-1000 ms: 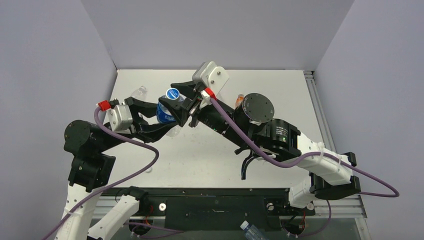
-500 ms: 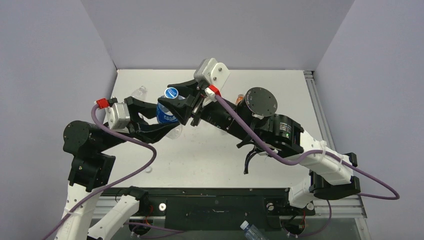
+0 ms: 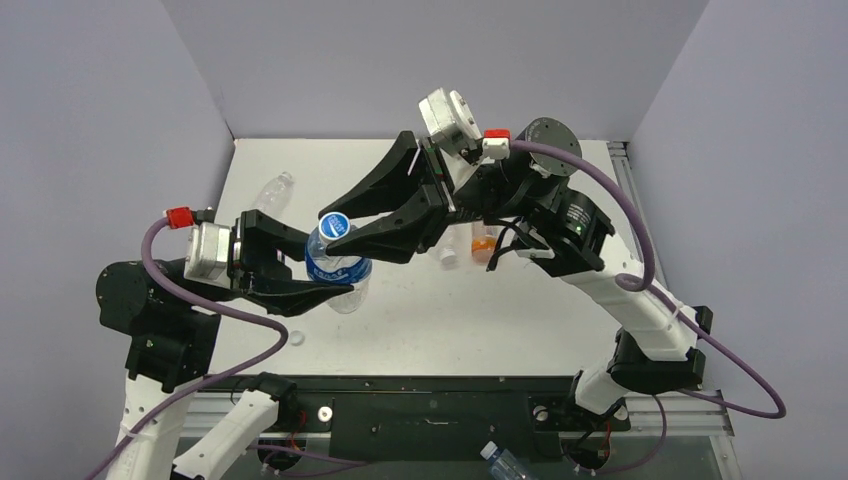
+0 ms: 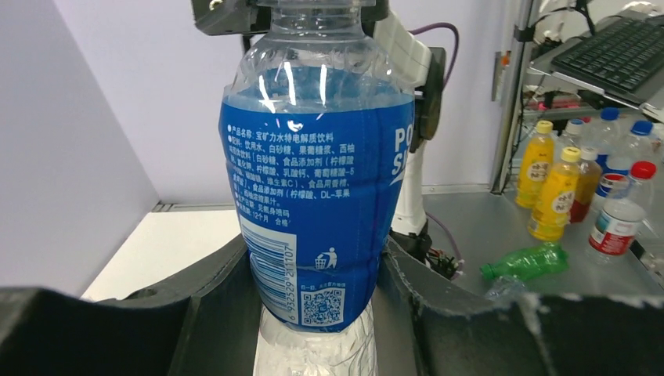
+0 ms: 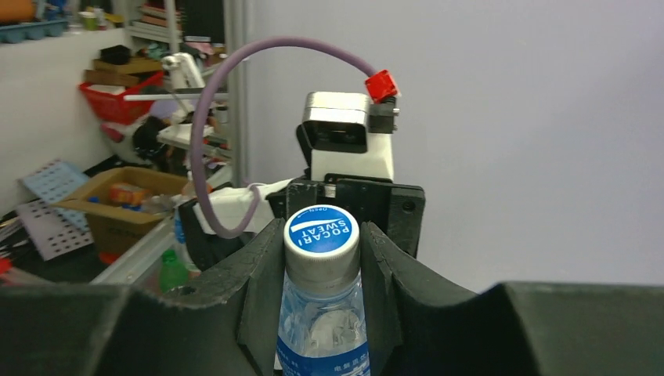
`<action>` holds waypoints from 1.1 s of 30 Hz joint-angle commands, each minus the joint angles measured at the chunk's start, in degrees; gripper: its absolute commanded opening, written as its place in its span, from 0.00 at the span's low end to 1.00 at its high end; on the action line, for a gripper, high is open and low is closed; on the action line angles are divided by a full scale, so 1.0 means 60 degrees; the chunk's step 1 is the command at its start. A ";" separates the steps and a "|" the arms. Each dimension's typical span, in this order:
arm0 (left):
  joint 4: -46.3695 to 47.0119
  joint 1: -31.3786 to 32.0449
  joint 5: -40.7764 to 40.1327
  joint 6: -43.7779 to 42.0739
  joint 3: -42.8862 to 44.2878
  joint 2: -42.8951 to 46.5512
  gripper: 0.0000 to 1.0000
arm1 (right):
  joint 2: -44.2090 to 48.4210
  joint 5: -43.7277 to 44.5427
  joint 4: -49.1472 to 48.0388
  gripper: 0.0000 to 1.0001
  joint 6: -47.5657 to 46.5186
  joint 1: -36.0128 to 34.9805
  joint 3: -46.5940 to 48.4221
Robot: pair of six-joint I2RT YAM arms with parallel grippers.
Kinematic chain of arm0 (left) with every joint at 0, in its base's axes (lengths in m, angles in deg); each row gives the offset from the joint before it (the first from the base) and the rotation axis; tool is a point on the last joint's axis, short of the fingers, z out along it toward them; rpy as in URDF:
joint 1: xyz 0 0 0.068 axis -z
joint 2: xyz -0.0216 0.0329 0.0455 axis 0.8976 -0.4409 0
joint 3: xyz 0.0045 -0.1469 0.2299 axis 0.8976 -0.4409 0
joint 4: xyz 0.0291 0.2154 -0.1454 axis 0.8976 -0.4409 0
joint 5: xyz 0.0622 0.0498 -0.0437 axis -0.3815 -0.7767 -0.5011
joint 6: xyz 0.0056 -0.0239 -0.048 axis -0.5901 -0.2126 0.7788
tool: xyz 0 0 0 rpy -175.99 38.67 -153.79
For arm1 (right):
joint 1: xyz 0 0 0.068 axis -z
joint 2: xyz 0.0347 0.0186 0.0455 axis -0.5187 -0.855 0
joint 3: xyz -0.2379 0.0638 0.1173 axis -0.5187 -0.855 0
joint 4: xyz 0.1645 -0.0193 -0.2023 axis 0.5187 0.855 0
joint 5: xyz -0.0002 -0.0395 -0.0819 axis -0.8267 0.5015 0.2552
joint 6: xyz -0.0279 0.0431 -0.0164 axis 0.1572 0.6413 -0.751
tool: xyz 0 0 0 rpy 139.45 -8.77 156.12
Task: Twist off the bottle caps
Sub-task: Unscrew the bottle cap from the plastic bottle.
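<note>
My left gripper (image 3: 335,272) is shut on the body of a blue-labelled clear bottle (image 3: 338,268) and holds it upright above the table. In the left wrist view the bottle (image 4: 317,196) fills the space between my fingers (image 4: 211,298). Its cap (image 3: 334,225) is white-ridged with a blue printed top. My right gripper (image 3: 335,229) is shut on it from the right. In the right wrist view both fingers press the sides of the cap (image 5: 321,233) with the gripper (image 5: 321,254) around it. In the left wrist view the cap is cut off at the top edge.
A clear bottle (image 3: 275,190) lies at the back left of the white table (image 3: 560,300). An orange bottle (image 3: 484,240) and a white-capped bottle (image 3: 447,252) stand under the right arm. A small white round object (image 3: 296,338) lies near the front edge.
The held bottle has moved toward the near left and lower. The right arm has swung up and back with its wrist turned, its fingers still around the cap. The left arm drew back leftward.
</note>
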 commanded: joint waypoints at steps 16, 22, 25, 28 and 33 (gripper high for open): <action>-0.0683 -0.0002 -0.1259 -0.0807 0.0042 -0.0142 0.00 | 0.1236 0.6294 0.1500 0.78 -0.3226 -0.1752 -0.1036; 0.0153 0.0008 -0.0930 0.0250 0.0154 -0.0110 0.01 | 0.3053 0.5542 -0.0222 0.80 -0.1625 -0.0736 -0.3781; 0.0284 0.0012 -0.0501 0.0579 0.0315 -0.0202 0.01 | 0.3409 0.4367 -0.1268 0.81 -0.0635 -0.0048 -0.4668; 0.0188 0.0039 -0.0256 0.0695 0.0432 -0.0289 0.01 | 0.2999 0.3553 -0.1819 0.81 0.0034 0.0033 -0.4468; 0.0018 0.0053 -0.0290 0.0769 0.0555 -0.0318 0.02 | 0.1892 0.2194 -0.2900 0.82 0.1052 0.0023 -0.3722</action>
